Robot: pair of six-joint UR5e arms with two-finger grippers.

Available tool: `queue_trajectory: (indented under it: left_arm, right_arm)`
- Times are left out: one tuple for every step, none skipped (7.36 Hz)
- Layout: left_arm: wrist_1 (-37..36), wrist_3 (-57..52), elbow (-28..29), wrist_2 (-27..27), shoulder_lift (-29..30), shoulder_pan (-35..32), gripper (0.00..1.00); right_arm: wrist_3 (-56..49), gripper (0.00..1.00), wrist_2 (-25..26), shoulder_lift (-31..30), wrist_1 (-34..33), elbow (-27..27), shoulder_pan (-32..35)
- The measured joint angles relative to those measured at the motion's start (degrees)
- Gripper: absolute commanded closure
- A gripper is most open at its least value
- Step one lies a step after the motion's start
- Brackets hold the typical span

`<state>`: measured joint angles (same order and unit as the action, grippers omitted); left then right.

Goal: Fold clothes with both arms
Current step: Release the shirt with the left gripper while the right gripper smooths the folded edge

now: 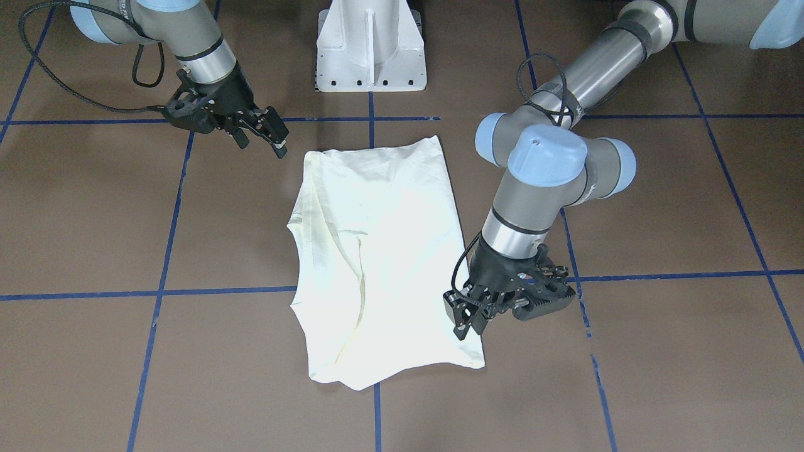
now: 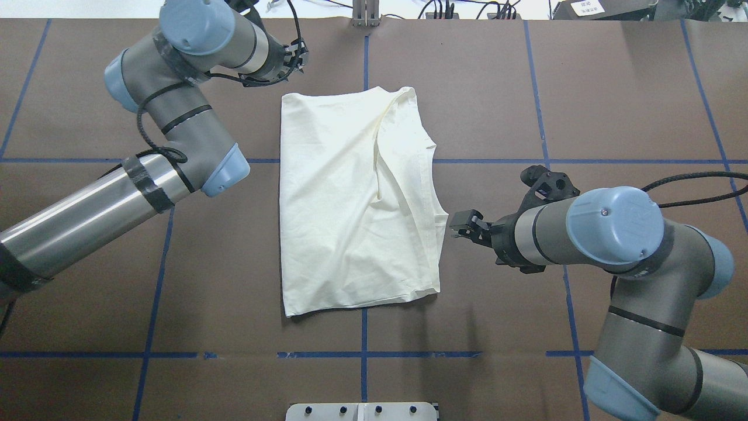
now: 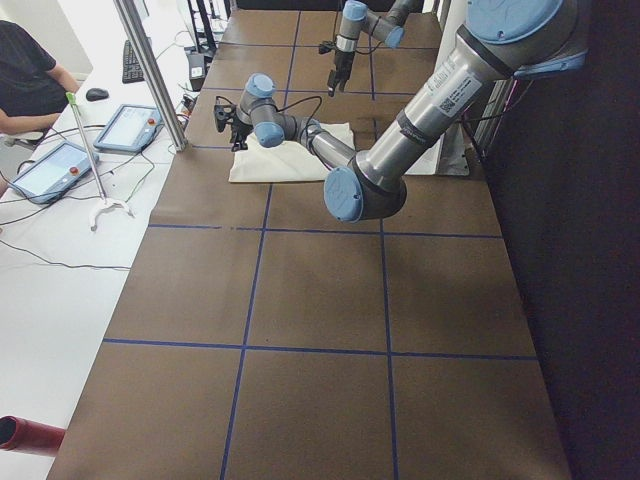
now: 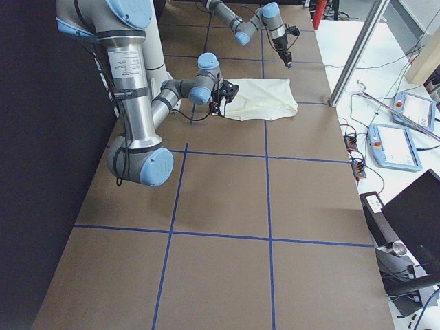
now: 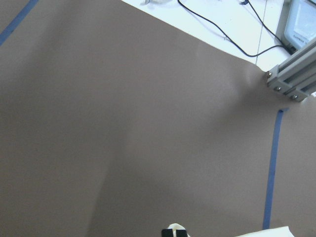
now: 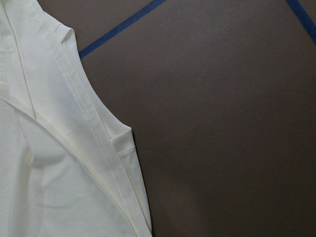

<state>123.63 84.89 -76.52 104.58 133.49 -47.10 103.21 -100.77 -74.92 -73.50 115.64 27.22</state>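
The cream-white shirt (image 1: 377, 251) lies folded into a long rectangle in the middle of the brown table, plain side up, print hidden; it also shows in the overhead view (image 2: 350, 204). My left gripper (image 1: 468, 323) hovers by the shirt's far corner on my left, apart from it (image 2: 295, 58). Its fingertips (image 5: 174, 232) sit slightly apart, holding nothing. My right gripper (image 1: 264, 141) is beside the shirt's right edge (image 2: 459, 224), just clear of it, its jaws apart and empty. The right wrist view shows the shirt's hemmed edge (image 6: 49, 148).
The white pedestal base (image 1: 370, 50) stands at the robot's edge of the table. Blue tape lines (image 2: 362, 354) cross the brown surface. An aluminium post (image 3: 150, 70), tablets (image 3: 130, 125) and a seated person (image 3: 25, 80) are past the far edge.
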Motion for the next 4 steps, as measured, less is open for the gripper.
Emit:
queue_trajectory:
  left_arm:
    - [-0.81, 0.07, -6.41, 1.67, -4.25, -0.05, 0.57]
    - [-1.21, 0.01, -9.86, 2.39, -6.82, -0.07, 0.57]
    - [-1.38, -0.09, -11.22, 2.62, -7.97, -0.09, 0.57]
    - [-1.43, -0.11, -11.68, 2.72, -8.42, -0.09, 0.57]
  right_arm:
    - [2.71, 0.01, 1.24, 3.91, -0.14, -3.64, -0.92]
    - [5.64, 0.01, 2.82, 7.72, -0.20, -7.80, -2.04]
    - [7.22, 0.01, 4.20, 10.24, -0.77, -10.60, -3.17]
    - [7.83, 0.04, 4.89, 11.41, -2.27, -11.63, -4.02]
